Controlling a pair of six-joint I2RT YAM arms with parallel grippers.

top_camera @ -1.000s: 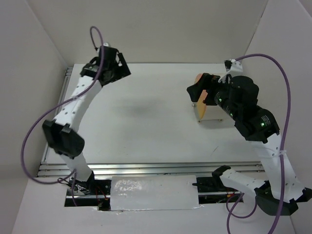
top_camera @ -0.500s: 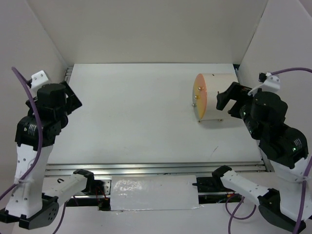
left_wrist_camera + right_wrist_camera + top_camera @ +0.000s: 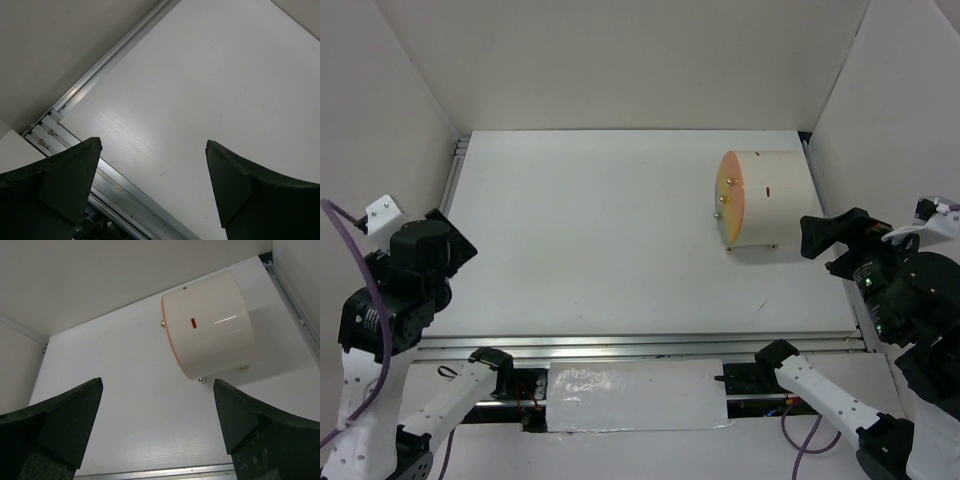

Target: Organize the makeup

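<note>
No makeup shows in any view. My left gripper (image 3: 453,247) hangs at the table's left edge, open, with only bare white table (image 3: 210,75) between its fingers (image 3: 60,175). My right gripper (image 3: 827,236) is at the right edge, open and empty, a little to the near right of the cream drum-shaped box (image 3: 760,200). In the right wrist view that box (image 3: 210,335) lies on its side ahead of the right gripper (image 3: 158,383), apart from both fingertips. The left gripper (image 3: 154,144) points out over the table.
The drum box's orange face (image 3: 730,195) with small knobs looks left. White walls close the table (image 3: 590,230) at back and sides. An aluminium rail (image 3: 640,345) runs along the near edge, seen also as the rail (image 3: 125,200) under the left gripper.
Both arms have pulled back from the far part of the table toward the near corners. The right gripper has left the drum box. Both grippers stayed open.
</note>
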